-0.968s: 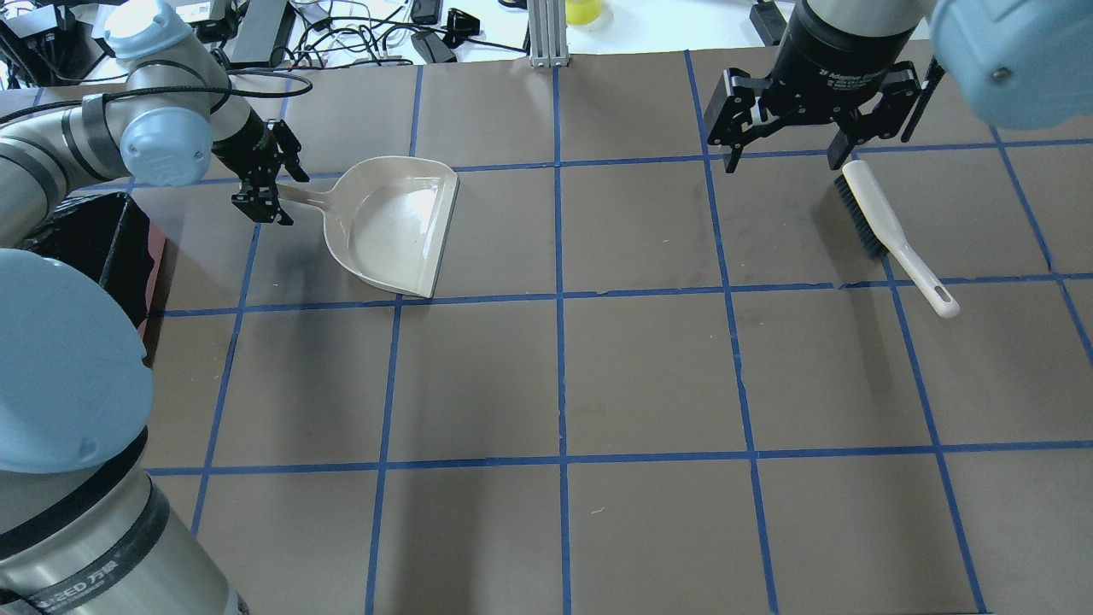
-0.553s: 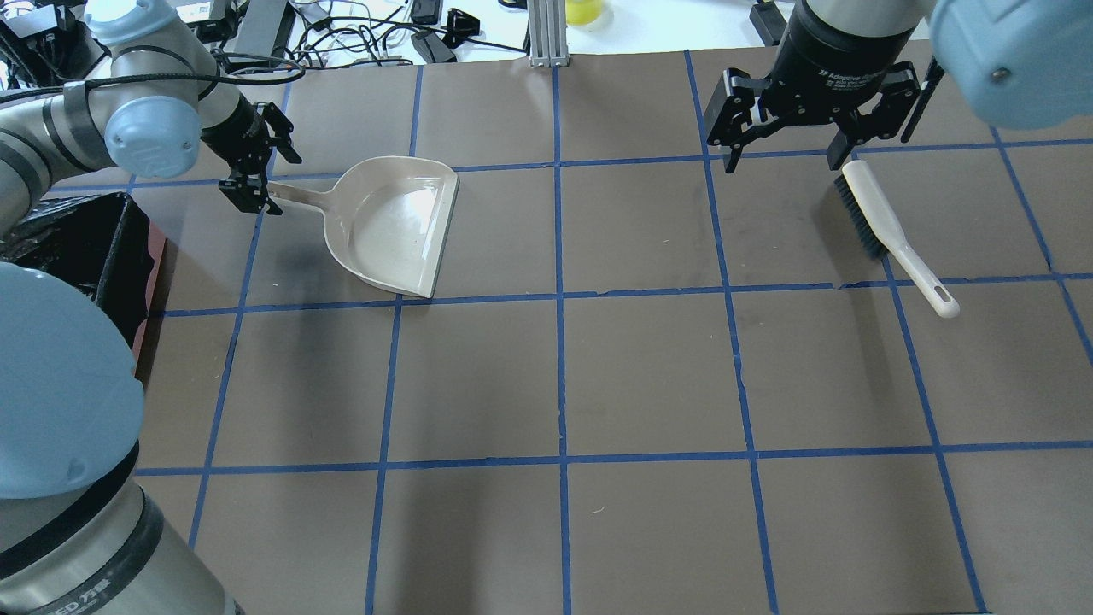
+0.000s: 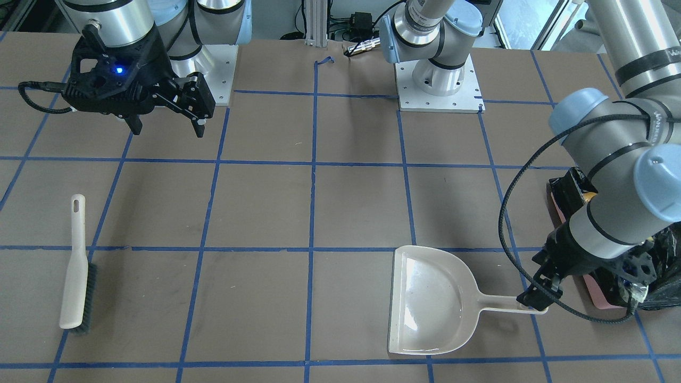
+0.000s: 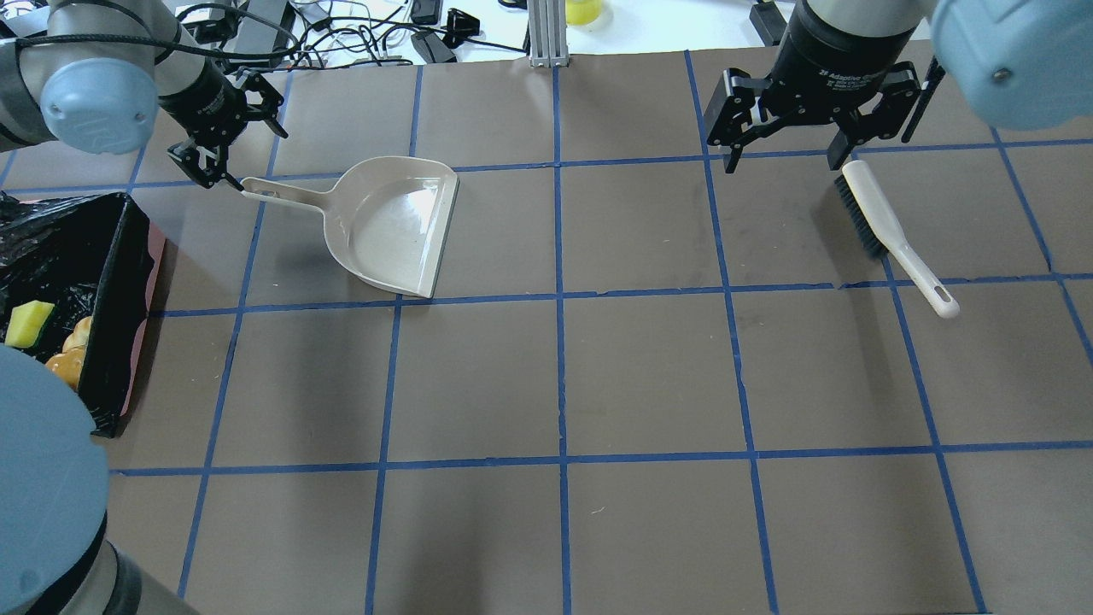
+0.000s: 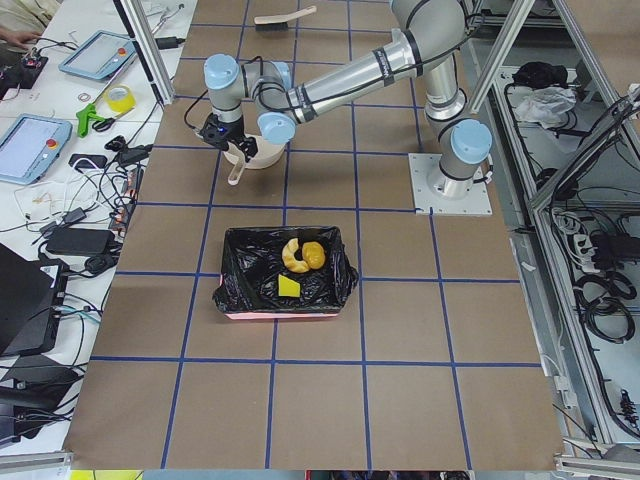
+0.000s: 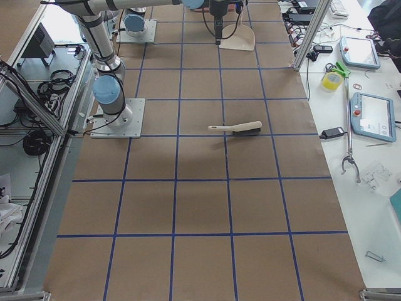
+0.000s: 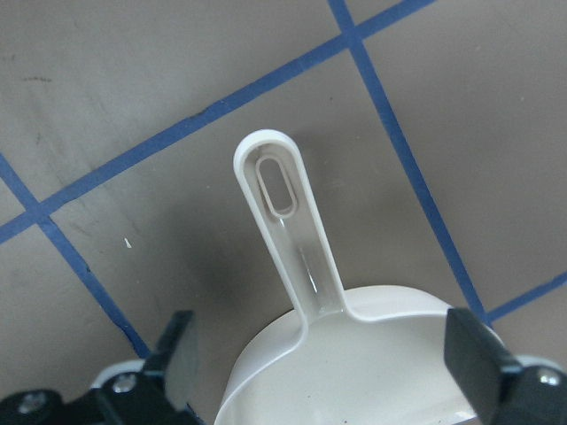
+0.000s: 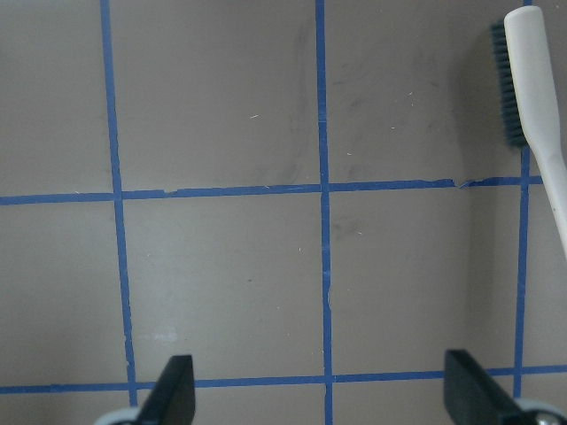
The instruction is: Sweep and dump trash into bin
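The bin, pink-sided with a black bag, stands at the table's left edge. In it lie the green-and-yellow sponge chunk and the yellow-brown lump. The exterior left view shows the bin with the crescent slice, lump and sponge inside. The beige dustpan lies empty on the table. My left gripper is open and empty, high above the dustpan handle. My right gripper is open and empty, high above the table.
The brush lies flat on the table's right side, bristles away from the handle. Cables and devices lie beyond the far edge of the table. A metal post stands at the far middle.
My left gripper has risen straight up from the dustpan handle, and the arm has swung off the bin, so its contents show. The dustpan, brush and right arm have not moved.
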Controlling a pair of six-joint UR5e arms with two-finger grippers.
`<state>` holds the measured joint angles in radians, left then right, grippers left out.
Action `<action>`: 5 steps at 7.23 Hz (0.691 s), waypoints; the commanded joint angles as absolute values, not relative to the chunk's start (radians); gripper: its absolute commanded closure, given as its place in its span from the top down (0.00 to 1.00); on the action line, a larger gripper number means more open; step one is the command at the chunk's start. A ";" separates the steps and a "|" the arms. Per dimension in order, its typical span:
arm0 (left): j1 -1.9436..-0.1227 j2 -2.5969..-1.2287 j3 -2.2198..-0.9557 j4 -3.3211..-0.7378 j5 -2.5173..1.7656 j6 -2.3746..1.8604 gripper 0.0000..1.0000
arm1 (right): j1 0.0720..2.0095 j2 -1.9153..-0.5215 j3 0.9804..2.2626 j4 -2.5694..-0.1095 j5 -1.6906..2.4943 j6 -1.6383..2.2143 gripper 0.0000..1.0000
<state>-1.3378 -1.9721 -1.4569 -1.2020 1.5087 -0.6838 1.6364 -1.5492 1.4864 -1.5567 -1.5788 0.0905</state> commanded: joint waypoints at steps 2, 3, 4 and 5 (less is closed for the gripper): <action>-1.350 -1.837 -1.469 -1.262 1.508 -0.248 1.00 | 1.635 -1.552 1.486 -1.562 -1.603 0.081 1.00; -1.350 -1.800 -1.480 -1.352 1.503 -0.211 1.00 | 1.635 -1.552 1.486 -1.568 -1.601 0.071 1.00; -1.351 -1.767 -1.489 -1.427 1.496 -0.200 1.00 | 1.643 -1.565 1.486 -1.559 -1.585 0.071 1.00; -1.353 -1.726 -1.489 -1.440 1.502 -0.193 1.00 | 1.643 -1.597 1.489 -1.551 -1.589 0.060 1.00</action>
